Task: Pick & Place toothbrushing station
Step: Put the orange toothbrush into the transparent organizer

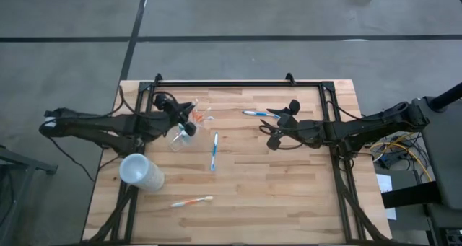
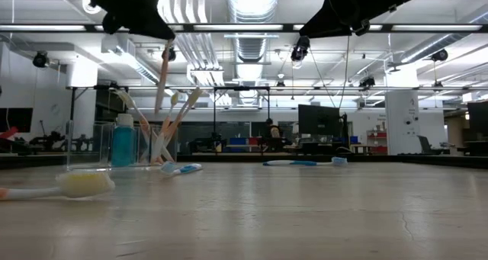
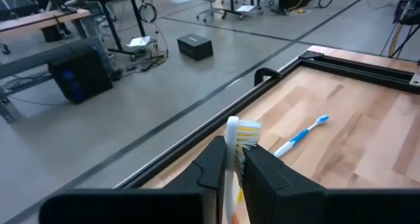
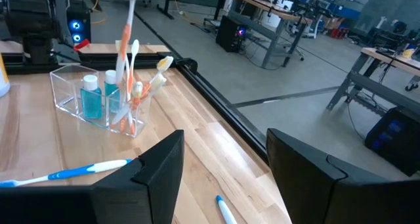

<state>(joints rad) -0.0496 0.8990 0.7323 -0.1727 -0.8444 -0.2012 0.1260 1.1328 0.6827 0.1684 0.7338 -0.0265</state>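
My left gripper is shut on a white-orange toothbrush above the clear holder at the table's far left. The holder stands on its base and holds several white-orange toothbrushes and two small blue bottles. Two white-blue toothbrushes and a white-orange one lie flat on the table. My right gripper is open and empty, right of the table's middle, by the far white-blue brush. My left gripper pinches the toothbrush's neck just below the bristled head between its two fingers. The fingers come roughly level from the table's left and lie across the brush. The brush hangs nearly upright, head up, with its handle end over the holder.
A frosted whitish cup stands upright at the near left. A black frame rail runs along the table's far edge and down both sides. Bare wood lies in the middle and near right of the table.
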